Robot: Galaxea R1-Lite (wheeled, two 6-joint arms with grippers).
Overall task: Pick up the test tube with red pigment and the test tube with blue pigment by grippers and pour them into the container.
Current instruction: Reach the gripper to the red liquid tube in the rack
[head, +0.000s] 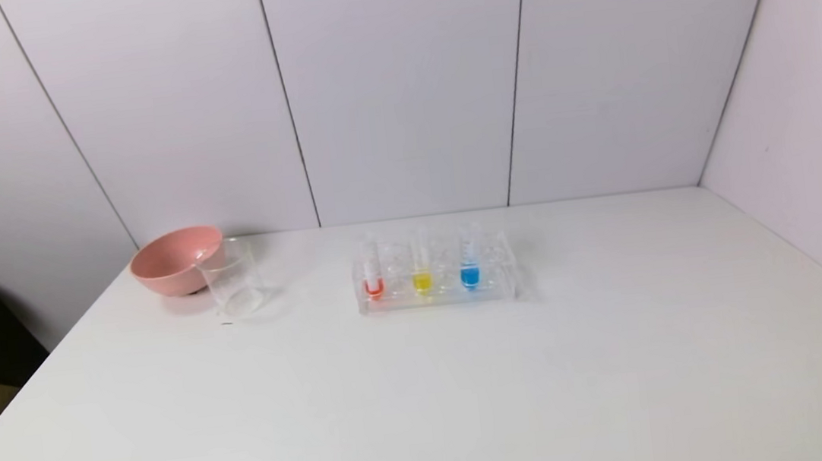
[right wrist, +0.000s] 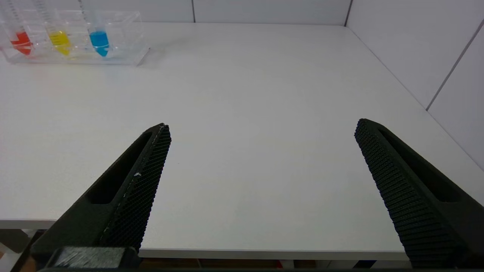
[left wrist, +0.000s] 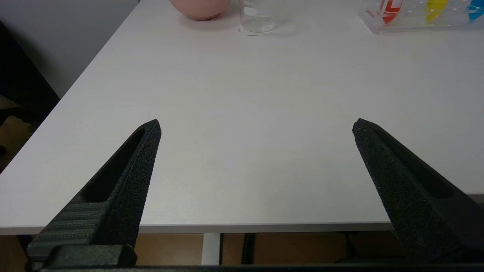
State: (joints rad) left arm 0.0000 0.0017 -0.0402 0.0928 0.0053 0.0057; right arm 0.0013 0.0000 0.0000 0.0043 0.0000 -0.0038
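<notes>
The red-pigment test tube [head: 372, 274] and the blue-pigment test tube [head: 468, 261] stand upright in a clear rack [head: 497, 282] at the table's middle, with a yellow-liquid tube [head: 421, 267] between them. The clear glass beaker [head: 232, 277] stands to the rack's left. Both grippers are out of the head view. My left gripper [left wrist: 256, 121] is open and empty over the table's near edge; the beaker [left wrist: 261, 17] and the red tube [left wrist: 389, 8] lie far ahead of it. My right gripper [right wrist: 262, 123] is open and empty at the near edge; the blue tube [right wrist: 99, 40] and red tube [right wrist: 20, 39] lie far ahead.
A pink bowl [head: 174, 261] sits just behind and left of the beaker, close to the back wall. White wall panels close the table at the back and right. The table's left edge drops off to a dark floor area.
</notes>
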